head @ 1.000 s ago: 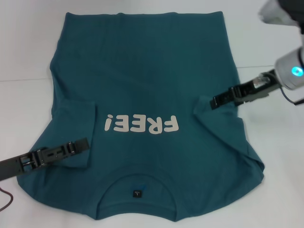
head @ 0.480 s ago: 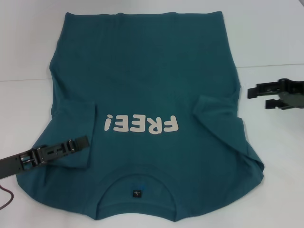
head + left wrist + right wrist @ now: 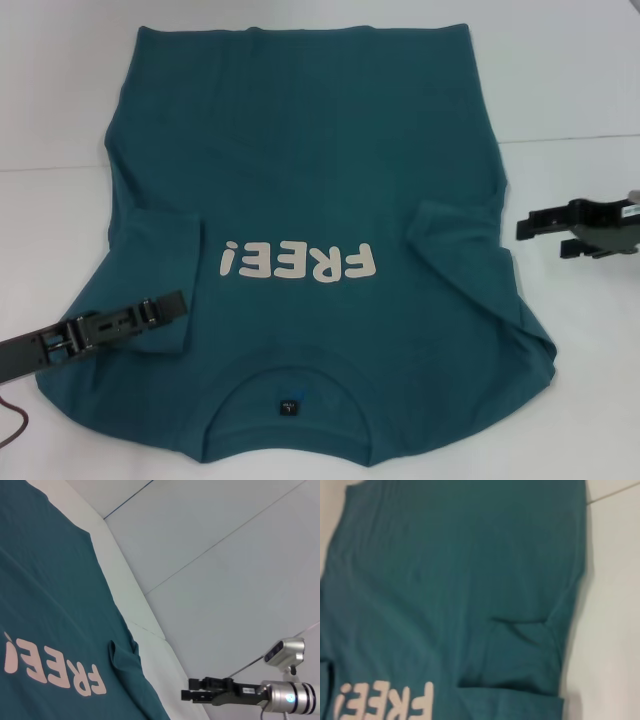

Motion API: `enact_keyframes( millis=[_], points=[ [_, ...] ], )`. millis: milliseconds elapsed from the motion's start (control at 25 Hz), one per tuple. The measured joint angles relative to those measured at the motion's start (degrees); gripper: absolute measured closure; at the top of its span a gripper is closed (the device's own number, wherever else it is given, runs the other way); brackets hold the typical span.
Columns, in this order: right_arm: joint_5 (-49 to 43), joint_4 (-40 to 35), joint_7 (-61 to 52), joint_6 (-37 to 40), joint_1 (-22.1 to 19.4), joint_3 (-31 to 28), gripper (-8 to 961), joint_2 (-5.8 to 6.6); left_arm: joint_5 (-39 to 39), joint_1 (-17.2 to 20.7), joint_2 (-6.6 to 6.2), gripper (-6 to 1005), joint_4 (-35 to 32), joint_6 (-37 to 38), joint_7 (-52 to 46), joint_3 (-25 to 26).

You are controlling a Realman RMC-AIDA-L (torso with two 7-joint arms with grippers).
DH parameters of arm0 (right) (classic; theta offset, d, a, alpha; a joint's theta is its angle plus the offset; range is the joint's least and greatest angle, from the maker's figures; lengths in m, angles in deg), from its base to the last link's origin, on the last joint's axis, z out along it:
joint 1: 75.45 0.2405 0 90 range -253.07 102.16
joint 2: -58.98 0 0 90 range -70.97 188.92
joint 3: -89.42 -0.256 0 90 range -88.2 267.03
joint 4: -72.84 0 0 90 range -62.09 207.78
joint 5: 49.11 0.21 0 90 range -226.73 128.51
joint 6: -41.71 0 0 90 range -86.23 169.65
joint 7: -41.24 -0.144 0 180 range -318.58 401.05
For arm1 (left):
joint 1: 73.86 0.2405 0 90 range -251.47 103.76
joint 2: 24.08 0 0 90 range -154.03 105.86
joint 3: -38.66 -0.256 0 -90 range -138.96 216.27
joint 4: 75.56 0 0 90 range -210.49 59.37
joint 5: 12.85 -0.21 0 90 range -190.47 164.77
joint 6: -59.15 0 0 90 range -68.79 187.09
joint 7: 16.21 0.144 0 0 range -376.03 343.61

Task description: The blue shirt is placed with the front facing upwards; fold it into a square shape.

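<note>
1. Head view: our right gripper [image 3: 540,235] has pulled off the blue shirt [image 3: 310,180] since 1 second ago; it hangs beside it, jaws apart, empty.
2. Both sleeves lie folded inward on the table [image 3: 580,90].
3. Our left gripper [image 3: 178,303] hovers above the left sleeve; its grip we cannot tell.
4. We judge the lengthwise fold comes next.

Head view: I look forward and down on the blue shirt [image 3: 310,200], spread across the white tabletop [image 3: 570,90].
Left wrist view: low and slanted, I face across toward the right gripper [image 3: 186,690].
Right wrist view: close above the shirt.
Shared: all catch the "FREE!" lettering [image 3: 300,260].
</note>
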Motion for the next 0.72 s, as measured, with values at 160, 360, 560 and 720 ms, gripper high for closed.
enact_keyframes(
  millis=[160, 360, 560, 720],
  points=[
    [-1.2, 0.1, 0.2, -2.9, 0.5, 0.0, 79, -1.68, 0.0, 0.0, 0.08, 341, 0.4, 0.0, -0.1, 0.0],
    [-1.3, 0.9, 0.4, -5.9, 1.2, 1.5, 79, -3.09, 0.0, 0.1, 0.02, 341, 0.9, 0.0, 0.1, 0.0],
    [-1.3, 3.7, 0.4, -8.8, 2.4, 2.8, 80, -3.50, 0.0, 0.1, -0.08, 341, 1.2, 0.0, 0.1, 0.0],
    [-1.3, 4.5, 0.4, -10.5, 2.7, 3.0, 80, -3.92, 0.0, 0.1, -0.08, 341, 1.2, 0.0, 0.2, 0.0]
  ],
)
